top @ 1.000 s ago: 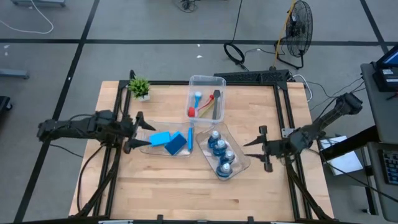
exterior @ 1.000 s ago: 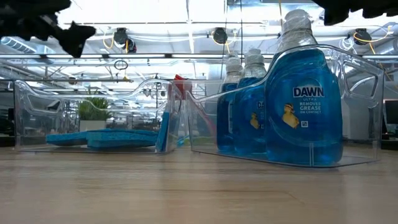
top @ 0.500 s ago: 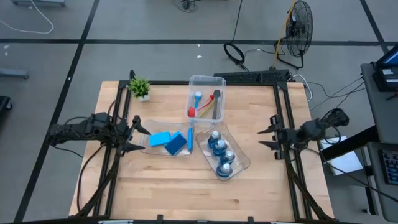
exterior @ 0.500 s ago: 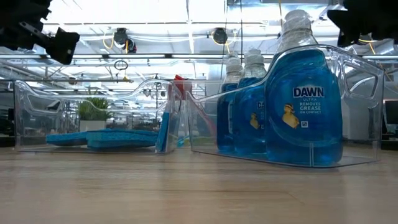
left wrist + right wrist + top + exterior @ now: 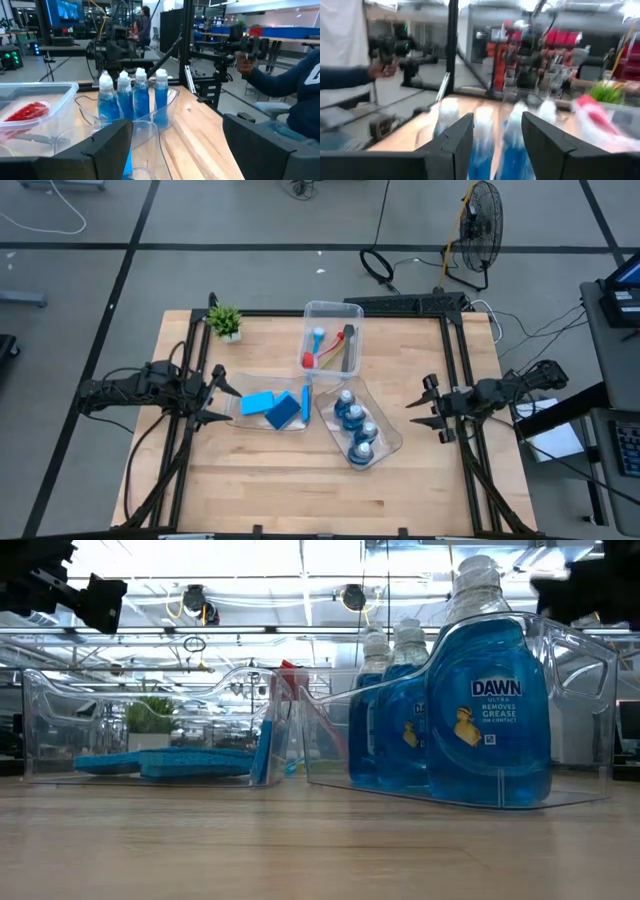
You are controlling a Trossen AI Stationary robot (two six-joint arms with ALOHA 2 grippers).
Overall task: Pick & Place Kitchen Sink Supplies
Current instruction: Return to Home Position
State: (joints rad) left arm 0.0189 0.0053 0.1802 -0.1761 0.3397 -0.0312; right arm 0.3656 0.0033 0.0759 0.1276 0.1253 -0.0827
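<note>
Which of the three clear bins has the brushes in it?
The back bin, with a red brush showing inside; the other two hold sponges and bottles.

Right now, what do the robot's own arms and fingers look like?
Both arms are slim, near-black jointed links. The left gripper and right gripper each end in two flat, blocky matte-black fingers with angled edges. A black cable loops below the left arm. No markings are readable.

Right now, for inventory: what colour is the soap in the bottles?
Blue; the Dawn bottles show best in low view.
</note>
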